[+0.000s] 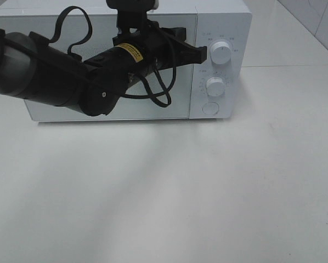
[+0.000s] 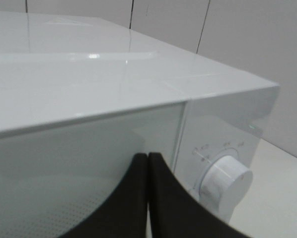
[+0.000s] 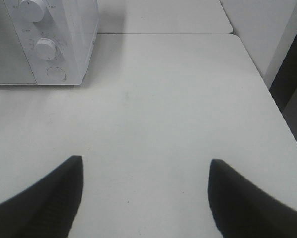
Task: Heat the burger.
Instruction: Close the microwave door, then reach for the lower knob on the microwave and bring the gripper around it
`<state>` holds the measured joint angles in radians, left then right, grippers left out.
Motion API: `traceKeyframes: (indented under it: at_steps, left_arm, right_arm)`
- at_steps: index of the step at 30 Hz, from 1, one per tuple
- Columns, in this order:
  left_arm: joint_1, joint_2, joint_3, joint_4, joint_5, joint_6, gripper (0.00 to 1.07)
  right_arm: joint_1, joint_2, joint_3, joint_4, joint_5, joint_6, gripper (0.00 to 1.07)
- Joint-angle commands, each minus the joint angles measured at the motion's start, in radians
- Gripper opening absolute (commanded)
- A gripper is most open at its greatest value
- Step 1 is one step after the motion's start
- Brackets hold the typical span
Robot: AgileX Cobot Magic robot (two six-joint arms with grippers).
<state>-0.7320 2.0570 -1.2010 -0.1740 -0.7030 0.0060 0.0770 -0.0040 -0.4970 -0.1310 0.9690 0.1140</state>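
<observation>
Plainly, our left gripper (image 2: 147, 158), pinched closed and empty, sits just beside the upper knob (image 2: 227, 179) of the microwave (image 1: 221, 22), whose print (image 2: 223, 146) we cannot read; our right gripper (image 3: 146, 166) gapes empty above the table (image 3: 163, 99). We cannot see the burger.

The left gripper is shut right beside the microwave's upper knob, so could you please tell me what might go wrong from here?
1. The shut left gripper is level with the upper knob; pushing in with closed fingers could glance off it or nudge the microwave rather than turn the dial.
2. The door looks closed and no burger shows in any view, so I cannot confirm it is inside; the oven might run empty.
</observation>
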Motion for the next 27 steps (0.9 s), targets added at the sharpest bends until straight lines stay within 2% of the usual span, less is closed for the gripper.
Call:
traceKeyframes:
  at_steps: [1, 5, 13, 14, 16, 18, 19, 21, 22, 24, 25, 27]
  left_arm:
    - [0.024, 0.012, -0.029, -0.094, 0.001, 0.000, 0.00]
    - [0.024, 0.012, -0.033, -0.099, 0.006, 0.000, 0.00]
    - [0.015, -0.035, -0.033, -0.011, 0.135, 0.000, 0.00]
    - [0.015, -0.056, -0.033, 0.003, 0.222, -0.006, 0.00]
    - [0.013, -0.070, -0.033, 0.003, 0.263, -0.006, 0.00]
    - [0.009, -0.115, -0.033, 0.003, 0.439, -0.006, 0.00]
    - [0.009, -0.115, -0.033, 0.003, 0.439, -0.006, 0.00]
    - [0.004, -0.162, -0.033, 0.002, 0.617, -0.006, 0.00]
    - [0.004, -0.162, -0.033, 0.002, 0.617, -0.006, 0.00]
    - [0.004, -0.213, -0.033, 0.001, 0.797, -0.006, 0.00]
    - [0.004, -0.213, -0.033, 0.001, 0.797, -0.006, 0.00]
    - [0.004, -0.262, -0.033, -0.002, 1.015, -0.006, 0.00]
  right_arm:
    - [-0.005, -0.025, 0.000, -0.002, -0.006, 0.010, 0.67]
    - [-0.005, -0.025, 0.000, -0.002, -0.006, 0.010, 0.67]
    - [-0.005, -0.025, 0.000, -0.002, -0.006, 0.010, 0.67]
    - [-0.005, -0.025, 0.000, -0.002, -0.006, 0.010, 0.67]
    - [-0.005, -0.025, 0.000, -0.002, -0.006, 0.010, 0.67]
    - [-0.005, -0.025, 0.000, -0.002, -0.006, 0.010, 0.67]
    - [-0.005, -0.025, 0.000, -0.002, -0.006, 0.010, 0.67]
    - [-0.005, -0.025, 0.000, -0.002, -0.006, 0.010, 0.67]
    - [-0.005, -0.025, 0.000, -0.002, -0.006, 0.010, 0.67]
    - [-0.005, -0.025, 0.000, -0.002, -0.006, 0.010, 0.67]
    - [-0.005, -0.025, 0.000, -0.002, -0.006, 0.010, 0.67]
    - [-0.005, -0.025, 0.000, -0.002, -0.006, 0.010, 0.67]
